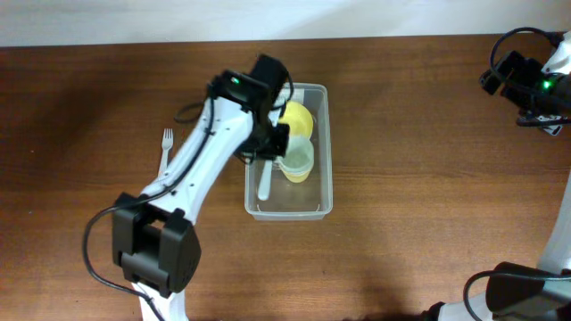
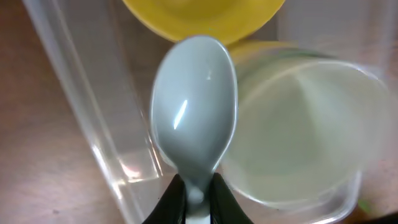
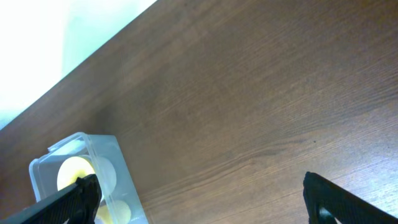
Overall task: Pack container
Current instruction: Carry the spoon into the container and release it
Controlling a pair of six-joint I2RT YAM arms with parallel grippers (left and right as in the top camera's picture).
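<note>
While the spoon [image 2: 196, 106] is pinched by the left claw [image 2: 198, 199], a snag on the yellow bowl [image 2: 199, 15] just ahead in the container [image 2: 93, 149] is risked; right claw [image 3: 199, 196] held spread.

One container [image 1: 290, 201]; one yellow bowl [image 1: 301, 116]; one green cup [image 1: 300, 160]; one spoon [image 2: 196, 112]; one fork [image 1: 166, 147]

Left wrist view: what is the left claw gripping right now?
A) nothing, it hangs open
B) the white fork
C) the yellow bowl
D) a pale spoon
D: the left claw is pinched on the handle of the pale grey spoon, whose scoop sits over the clear container, just below the yellow bowl in this view.
</note>
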